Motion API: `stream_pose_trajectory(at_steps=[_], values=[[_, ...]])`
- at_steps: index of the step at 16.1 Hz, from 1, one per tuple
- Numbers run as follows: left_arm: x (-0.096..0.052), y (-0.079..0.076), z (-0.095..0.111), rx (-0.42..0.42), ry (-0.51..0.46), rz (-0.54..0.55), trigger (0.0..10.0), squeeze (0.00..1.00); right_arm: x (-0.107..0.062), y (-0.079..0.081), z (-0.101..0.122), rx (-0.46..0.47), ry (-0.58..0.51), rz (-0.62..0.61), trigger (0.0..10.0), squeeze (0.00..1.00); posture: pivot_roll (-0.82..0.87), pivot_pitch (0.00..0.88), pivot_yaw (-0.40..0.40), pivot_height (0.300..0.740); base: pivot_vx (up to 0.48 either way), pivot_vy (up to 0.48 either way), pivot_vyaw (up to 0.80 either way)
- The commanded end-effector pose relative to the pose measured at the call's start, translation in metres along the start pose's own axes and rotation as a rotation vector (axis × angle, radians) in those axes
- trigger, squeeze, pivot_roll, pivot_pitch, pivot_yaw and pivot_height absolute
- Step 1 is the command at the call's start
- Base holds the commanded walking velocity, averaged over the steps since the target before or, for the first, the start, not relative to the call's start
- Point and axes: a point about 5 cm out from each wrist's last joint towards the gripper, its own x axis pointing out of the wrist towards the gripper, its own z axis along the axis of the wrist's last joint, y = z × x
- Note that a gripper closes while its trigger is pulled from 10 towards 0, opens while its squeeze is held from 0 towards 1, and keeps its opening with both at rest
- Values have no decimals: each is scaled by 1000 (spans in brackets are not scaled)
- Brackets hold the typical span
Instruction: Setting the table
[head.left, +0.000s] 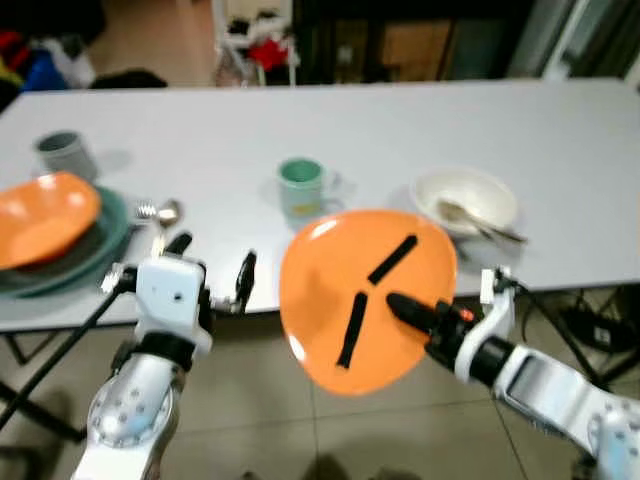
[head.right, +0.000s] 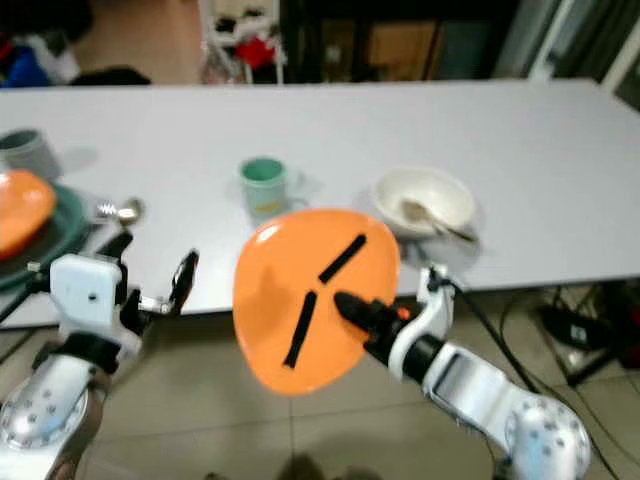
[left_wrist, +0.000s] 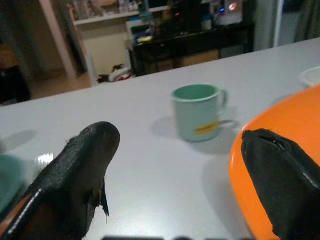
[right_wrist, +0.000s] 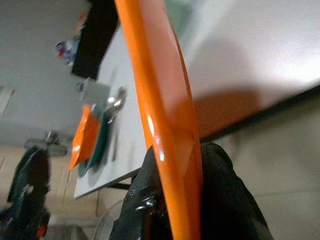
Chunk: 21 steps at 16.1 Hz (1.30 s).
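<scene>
One plate in hand: you have the round orange plastic plate (head.left: 366, 298) clamped by your right gripper (head.left: 400, 305), fingers pinched on its rim, one each side per the right wrist view.
Plate position: held up off the white table (head.left: 400, 130), tilted nearly on edge, face toward the head camera, at the near table edge over the tiled floor (head.left: 250, 400).
Plate marks: two black strips on its face.
Left gripper: your left gripper (head.left: 212, 270) hovers at the near table edge, just left of the plate, jaws apart, holding nothing.
Mug: pale green mug (head.left: 301, 186) upright on the table, beyond the plate, handle to your right.
Bowl: white bowl (head.left: 466, 201) right of the mug, with a metal utensil (head.left: 478, 224) lying in it and sticking out over the rim.
Left setting: second orange dish (head.left: 42, 217) tilted on a dark green plate (head.left: 95, 250) at the table's left end.
Spoon: metal spoon (head.left: 160, 216) just right of the green plate.
Cup: grey cup (head.left: 66, 154) behind that setting.
Background: dark furniture and clutter beyond the far table edge, blurred.
</scene>
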Motion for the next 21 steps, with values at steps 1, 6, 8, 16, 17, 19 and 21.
stream_pose_trajectory(at_steps=[1,6,8,16,17,19,21], values=[[-1,1,3,12,-6,-9,10000,0,0,6,5,37,-17,44,10000,0,-108,57,9,740,319,0,0],[-1,-1,3,9,5,-49,10000,0,4,-4,11,186,-55,3,10000,0,-103,55,19,740,325,0,0],[-1,-2,3,9,8,-60,10000,0,8,-3,12,215,-55,0,10000,0,-102,54,24,740,334,0,0],[-12,-25,-6,-67,125,-314,10000,0,14,-9,12,305,-39,-39,10000,0,-87,45,31,740,125,0,0],[-13,-27,-7,-71,137,-339,10000,0,16,-10,12,313,-36,-44,10000,0,-87,45,31,740,0,0,0],[-13,-28,-7,-71,145,-375,10000,0,20,-10,12,342,-35,-46,10000,0,-84,44,35,740,0,0,0],[-13,-30,-7,-77,156,-413,10000,0,24,-11,11,353,-32,-54,10000,0,-81,41,43,740,0,0,0]])
